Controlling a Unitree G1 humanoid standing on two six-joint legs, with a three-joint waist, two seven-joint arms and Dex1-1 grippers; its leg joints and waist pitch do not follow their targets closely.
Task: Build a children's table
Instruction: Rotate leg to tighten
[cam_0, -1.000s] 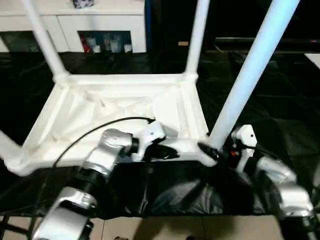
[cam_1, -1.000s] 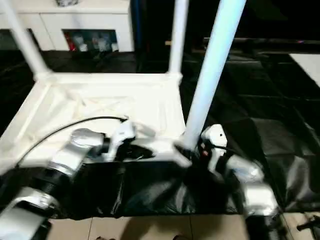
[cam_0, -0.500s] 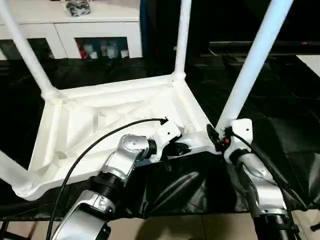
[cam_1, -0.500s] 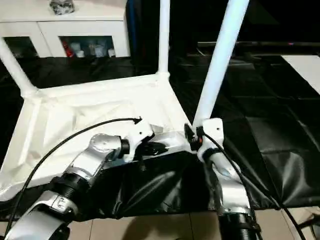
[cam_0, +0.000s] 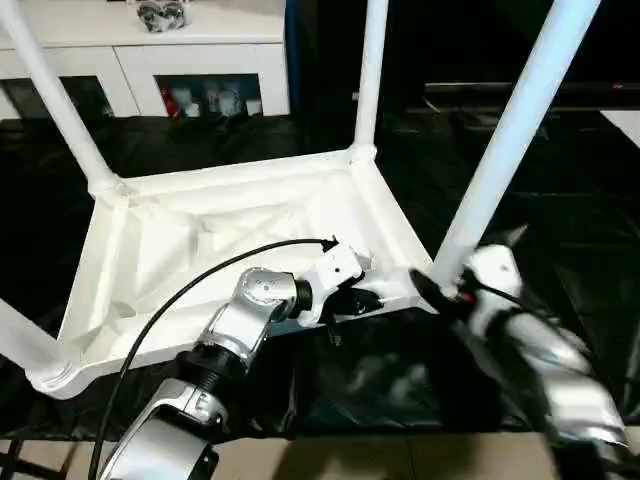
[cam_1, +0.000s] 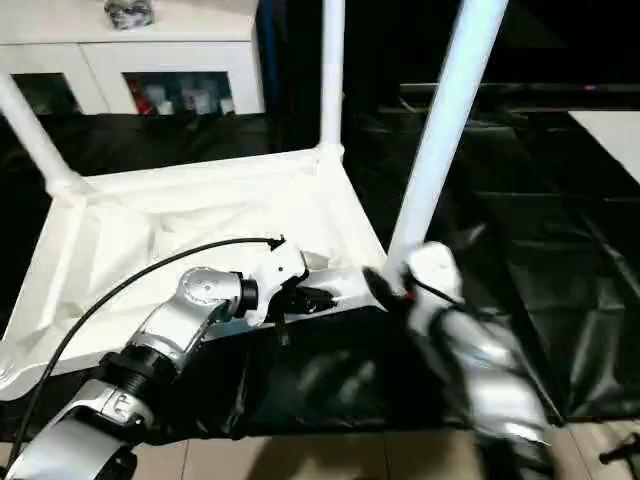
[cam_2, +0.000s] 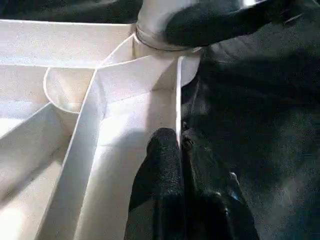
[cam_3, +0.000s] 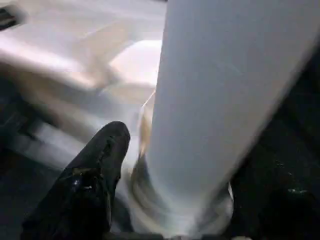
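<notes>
The tabletop (cam_0: 230, 240) lies upside down on the black-covered surface (cam_0: 560, 200). The left hand (cam_2: 177, 150) pinches its rim. The right hand (cam_0: 440, 292), finger spread uncertain, sits at the near leg (cam_0: 505, 150). Recommend steadying the rim while turning that leg snug.

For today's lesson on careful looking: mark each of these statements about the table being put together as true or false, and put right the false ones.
1. The tabletop lies with its ribbed underside up. True.
2. The left gripper is shut on the tabletop's near rim. True.
3. The tabletop rests on a bare wooden floor. False: it lies on a black sheet.
4. No leg is fitted yet. False: white legs stand up from the corner sockets, among them the far leg and the near right leg.
5. The right gripper is at the foot of the near right leg. True.
</notes>
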